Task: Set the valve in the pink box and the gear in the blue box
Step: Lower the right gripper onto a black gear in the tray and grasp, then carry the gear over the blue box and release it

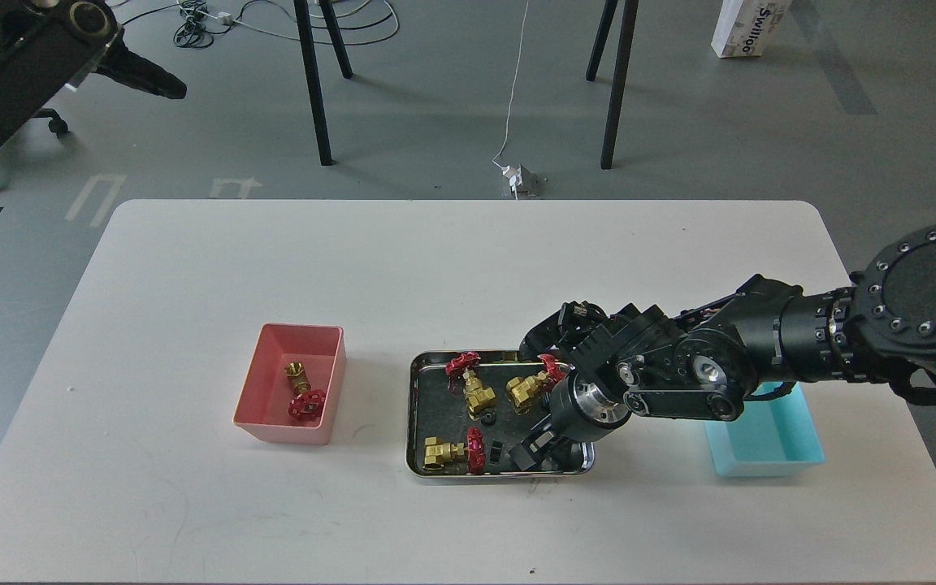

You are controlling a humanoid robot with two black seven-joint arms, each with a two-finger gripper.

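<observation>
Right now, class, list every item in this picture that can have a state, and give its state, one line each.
pink box: upright, holds one valve.
blue box: upright, visible part bare, partly hidden by the arm.
steel tray: flat on the table, holds three valves and small black gears.
right tool: lowered into the tray; open or shut unclear.
left tool: raised off the table; unclear.

Right gripper low in steel tray — among gears.

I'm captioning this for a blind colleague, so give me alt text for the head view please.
The right gripper reaches down into a steel tray holding three brass valves and small black gears, on a white table. One valve lies in the pink box at left; the blue box sits at right.
</observation>
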